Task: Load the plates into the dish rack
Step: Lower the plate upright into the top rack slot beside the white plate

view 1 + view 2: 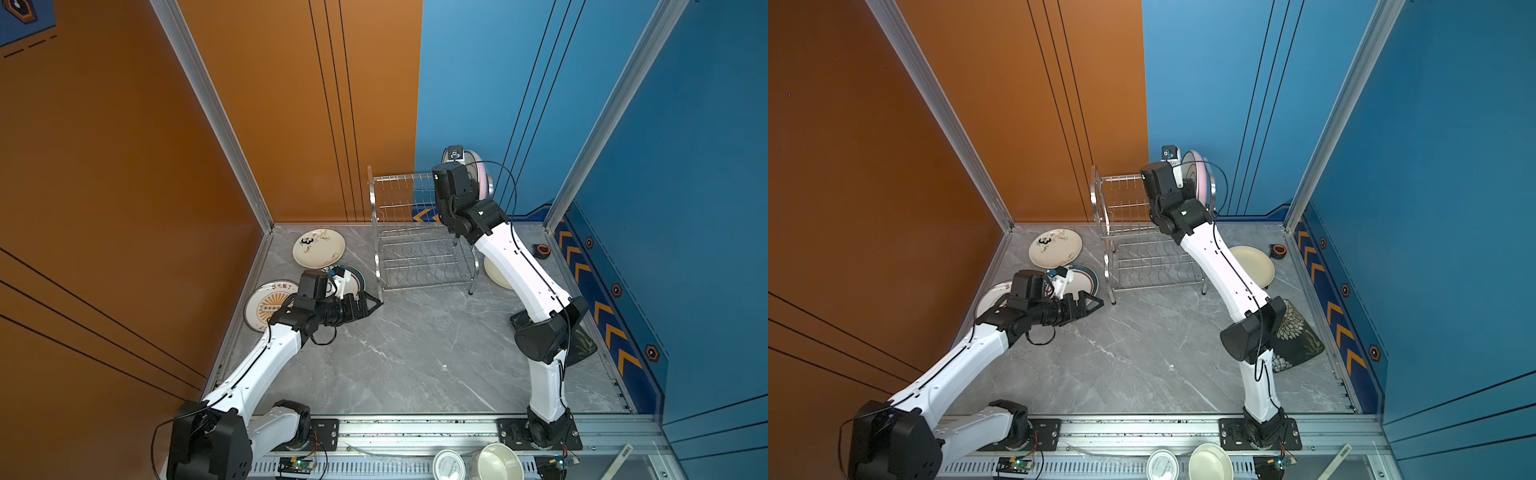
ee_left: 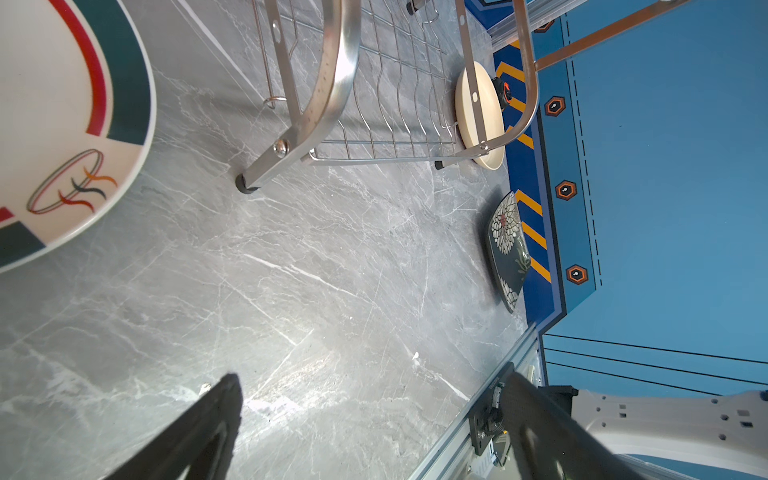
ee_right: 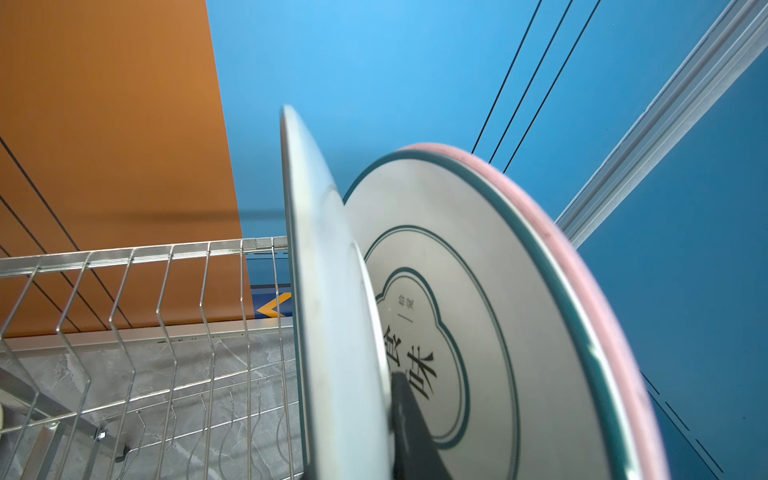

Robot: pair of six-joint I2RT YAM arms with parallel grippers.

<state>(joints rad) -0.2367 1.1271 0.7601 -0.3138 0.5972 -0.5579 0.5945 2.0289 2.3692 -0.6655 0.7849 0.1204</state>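
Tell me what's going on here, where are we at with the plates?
The right gripper is at the top tier of the dish rack, setting a dark-rimmed plate upright beside a lettered white plate and a pink plate standing there. Whether its jaws are clamped or loose cannot be told. The left gripper hangs open and empty near the rack's front leg. Flat on the table lie the panda plate, sunburst plate, banded plate, cream plate and floral plate.
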